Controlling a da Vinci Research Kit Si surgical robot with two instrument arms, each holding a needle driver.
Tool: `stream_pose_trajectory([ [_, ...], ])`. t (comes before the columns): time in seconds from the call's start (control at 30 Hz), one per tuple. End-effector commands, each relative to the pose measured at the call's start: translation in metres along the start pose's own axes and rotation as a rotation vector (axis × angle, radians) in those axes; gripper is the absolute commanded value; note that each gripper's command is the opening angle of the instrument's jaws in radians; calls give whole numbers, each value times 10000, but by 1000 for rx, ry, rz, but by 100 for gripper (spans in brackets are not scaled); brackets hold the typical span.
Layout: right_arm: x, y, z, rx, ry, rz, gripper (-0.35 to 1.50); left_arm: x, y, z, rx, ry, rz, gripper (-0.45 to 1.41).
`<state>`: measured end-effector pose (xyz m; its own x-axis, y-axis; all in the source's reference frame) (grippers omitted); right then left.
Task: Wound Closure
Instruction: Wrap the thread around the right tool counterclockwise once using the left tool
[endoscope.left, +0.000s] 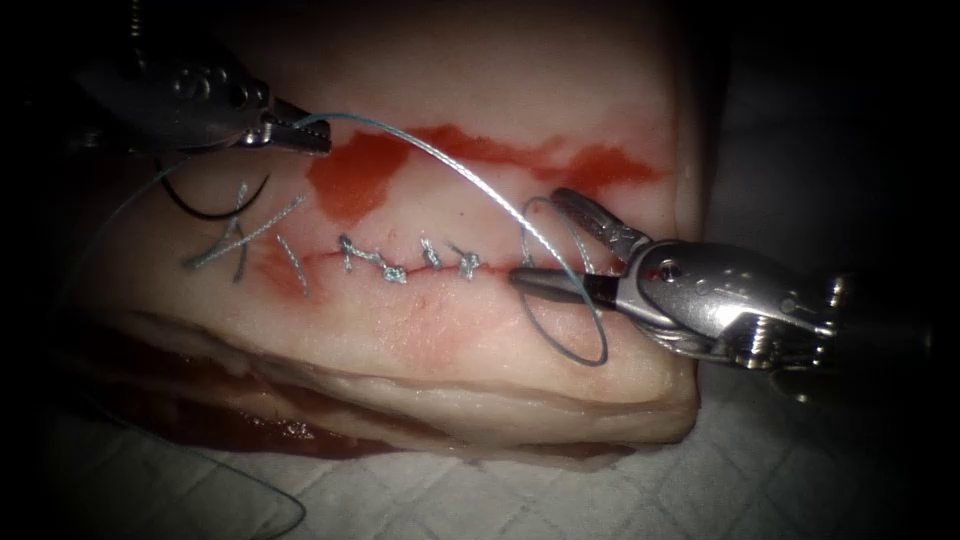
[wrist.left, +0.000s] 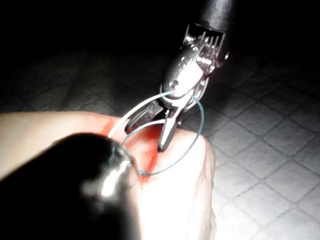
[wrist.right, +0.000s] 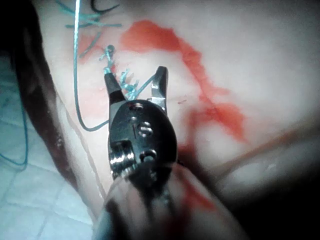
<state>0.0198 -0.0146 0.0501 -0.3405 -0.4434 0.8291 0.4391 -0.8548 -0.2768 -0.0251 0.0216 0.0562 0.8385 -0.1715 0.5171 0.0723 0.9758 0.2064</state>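
Observation:
The tissue (endoscope.left: 480, 340) has a cut (endoscope.left: 400, 265) running left to right, crossed by several stitches. At the upper left, my left tool (endoscope.left: 300, 135) is shut on the thread (endoscope.left: 440, 160). From there the thread arcs right and loops around my right tool (endoscope.left: 535, 238). That tool's jaws stand open at the right end of the cut and hold nothing. The dark curved needle (endoscope.left: 215, 208) lies free on the tissue past the cut's left end. The right wrist view shows the open right tool (wrist.right: 134, 74) over the stitches (wrist.right: 125, 82). In the left wrist view the thread loop (wrist.left: 192, 145) circles the right tool's jaws.
Red fluid (endoscope.left: 360, 175) stains the tissue above the cut. Cut thread ends (endoscope.left: 235, 245) lie near the needle. A white cloth (endoscope.left: 600, 500) lies under the tissue, and slack thread (endoscope.left: 280, 500) trails onto it at the lower left.

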Motion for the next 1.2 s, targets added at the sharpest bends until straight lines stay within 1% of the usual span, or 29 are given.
stream_pose_trajectory([
  [0.03,-8,-6,0,15,2,-4,141,-6,4,8,1,-2,0,-45],
  [0.1,-17,-12,-11,47,5,-17,141,-10,4,9,3,-5,2,-45],
  [0.17,-31,-19,-28,102,-18,-25,141,-12,3,10,6,-9,8,-45],
  [0.23,-40,-21,-38,127,-37,-29,138,-12,3,9,7,-10,9,-45],
  [0.27,-50,-21,-47,155,-56,-36,138,-11,2,9,8,-11,12,-45],
  [0.33,-61,-21,-55,179,-70,-51,138,-10,2,10,8,-12,14,-45],
  [0.4,-65,-20,-58,185,-76,-44,138,-10,2,10,7,-12,14,-45],
  [0.43,-75,-18,-62,218,-89,-27,128,-11,3,12,8,-13,14,-45],
  [0.5,-80,-15,-62,244,-98,-18,115,-13,3,14,15,-23,14,-45],
  [0.53,-81,-11,-57,236,-110,-19,110,-16,3,17,23,-33,17,-45],
  [0.57,-81,-11,-57,236,-110,-19,110,-16,3,17,23,-33,17,-45],
  [0.6,-78,-8,-51,190,-135,-30,99,-18,1,21,25,-39,12,-45],
  [0.63,-70,-4,-43,148,-165,-23,91,-18,0,25,19,-47,-41,-45],
  [0.67,-66,-2,-39,140,-173,-12,91,-18,-2,27,10,-57,-103,-45],
  [0.7,-54,4,-28,128,-190,9,93,-17,-3,30,-3,-76,-171,-45],
  [0.77,-40,12,-19,93,-214,14,93,-15,-4,36,-22,-91,-233,-45],
  [0.83,-30,19,-13,39,-237,26,88,-12,-4,44,-18,-110,-250,-45],
  [0.87,-23,26,-5,-34,-256,93,81,-7,-4,54,-20,-115,-269,-45],
  [0.9,-21,32,0,-91,-263,121,78,-1,-5,66,-30,-115,-286,-45],
  [0.93,-21,35,2,-117,-275,146,68,2,-5,71,-27,-121,-291,-45],
  [0.97,-22,38,5,-150,-297,182,66,6,-5,78,-21,-129,-298,-45],
  [1.03,-25,44,7,-199,-354,242,68,11,-8,89,-14,-139,-333,-45],
  [1.07,-30,49,9,-251,-407,312,78,14,-11,100,-16,-143,-350,-45],
  [1.1,-33,51,10,-281,-439,331,91,16,-13,106,-16,-145,-362,-45],
  [1.13,-35,52,11,-306,-460,338,93,17,-15,111,-16,-147,-365,-45],
  [1.17,-41,53,13,-313,-489,353,96,20,-23,122,-8,-142,-374,-45],
  [1.2,-44,53,13,-290,-504,369,98,20,-28,126,3,-132,-416,-45],
])
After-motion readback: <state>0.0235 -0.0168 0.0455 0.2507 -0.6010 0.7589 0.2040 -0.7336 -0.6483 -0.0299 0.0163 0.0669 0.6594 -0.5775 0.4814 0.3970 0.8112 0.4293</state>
